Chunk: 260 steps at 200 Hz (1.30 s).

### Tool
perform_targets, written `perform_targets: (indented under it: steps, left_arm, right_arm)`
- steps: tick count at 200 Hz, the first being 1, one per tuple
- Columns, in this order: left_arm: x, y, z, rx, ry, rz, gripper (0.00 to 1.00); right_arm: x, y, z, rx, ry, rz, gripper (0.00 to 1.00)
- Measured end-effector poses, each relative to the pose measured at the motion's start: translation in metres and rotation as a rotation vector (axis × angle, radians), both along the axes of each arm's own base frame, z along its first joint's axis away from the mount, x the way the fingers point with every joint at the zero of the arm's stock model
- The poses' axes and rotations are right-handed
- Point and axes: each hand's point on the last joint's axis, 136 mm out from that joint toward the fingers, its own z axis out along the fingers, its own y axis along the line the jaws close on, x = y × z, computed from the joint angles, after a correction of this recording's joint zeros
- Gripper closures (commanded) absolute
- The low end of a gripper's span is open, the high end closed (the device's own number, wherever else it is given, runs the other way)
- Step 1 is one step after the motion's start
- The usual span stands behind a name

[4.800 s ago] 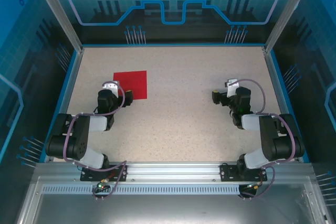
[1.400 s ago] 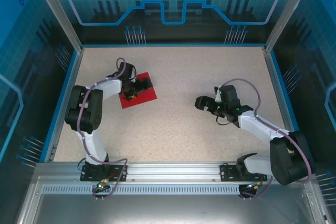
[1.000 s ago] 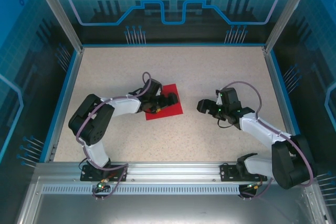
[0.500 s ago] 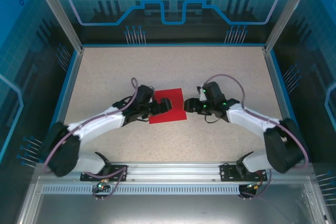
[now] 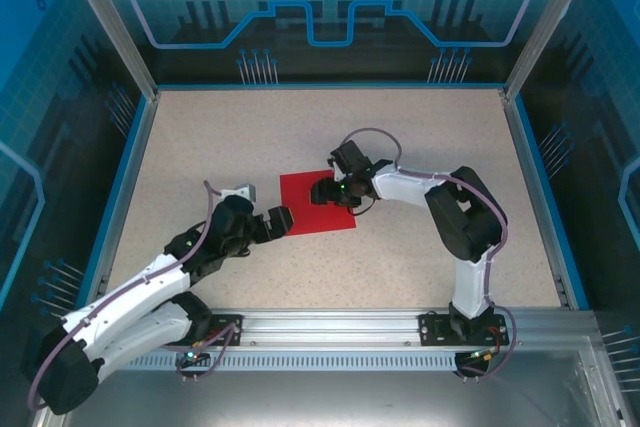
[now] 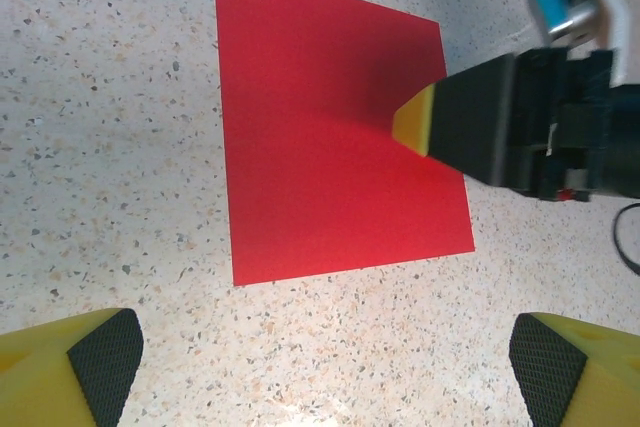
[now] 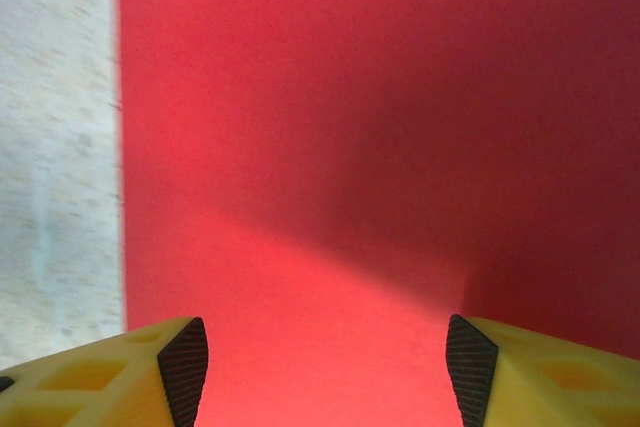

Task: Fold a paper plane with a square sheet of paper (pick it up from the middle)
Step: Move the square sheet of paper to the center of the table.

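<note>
Square sheet of paper [image 5: 315,217] flat near the middle of the speckled tabletop [image 5: 420,137].
Thin, matte, bright red and uncreased, it has equal sides and so no long axis, and its edges sit slightly askew to the tabletop's. The right fingers [image 7: 180,367], yellow with black textured pads, stand parted over it. The left fingers [image 6: 100,367] gape wide just off its near-left corner.

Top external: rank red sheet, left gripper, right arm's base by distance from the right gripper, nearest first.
1. red sheet, directly under the right gripper.
2. left gripper, at the sheet's near-left corner.
3. right arm's base, near table edge.
</note>
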Motion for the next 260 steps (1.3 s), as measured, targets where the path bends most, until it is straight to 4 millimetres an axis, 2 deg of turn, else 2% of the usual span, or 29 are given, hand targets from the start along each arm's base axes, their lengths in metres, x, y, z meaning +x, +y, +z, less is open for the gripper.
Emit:
perform_targets:
  steps: [38,77,97,118,145,172,191,208,233,260]
  left_arm:
    - [-0.003,0.002,0.002,0.004,-0.022,-0.015,0.02]
    - [-0.002,-0.001,0.003,0.001,-0.03,-0.028,0.01]
    - [-0.001,-0.004,0.001,-0.005,-0.025,-0.039,0.01]
    - [0.0,-0.007,-0.002,0.005,-0.019,-0.055,0.01]
    - [0.0,-0.008,-0.004,0.009,-0.016,-0.064,0.02]
    - [-0.001,-0.007,-0.005,0.013,-0.016,-0.066,0.01]
    - [-0.003,-0.006,-0.004,0.013,-0.025,-0.07,0.01]
    - [-0.005,-0.004,-0.001,0.016,-0.041,-0.077,0.01]
    - [-0.007,-0.002,0.005,0.012,-0.072,-0.085,0.02]
    - [-0.01,0.0,0.004,0.01,-0.094,-0.094,0.02]
  right_arm:
    - [-0.008,-0.01,-0.005,-0.006,-0.009,-0.011,0.34]
    - [-0.036,-0.047,-0.007,-0.042,-0.006,-0.036,0.33]
    - [-0.043,-0.066,-0.006,-0.075,-0.004,-0.046,0.34]
    - [-0.049,-0.075,-0.003,-0.107,-0.002,-0.032,0.33]
    - [-0.058,-0.067,0.01,-0.102,-0.023,0.014,0.33]
    - [-0.068,-0.034,0.023,-0.077,-0.054,0.095,0.33]
    - [-0.074,-0.019,0.02,-0.074,-0.053,0.128,0.34]
    - [-0.079,-0.02,0.008,-0.093,-0.025,0.128,0.34]
    - [-0.087,-0.032,-0.008,-0.13,0.007,0.118,0.33]
    - [-0.088,-0.035,-0.01,-0.114,-0.014,0.124,0.34]
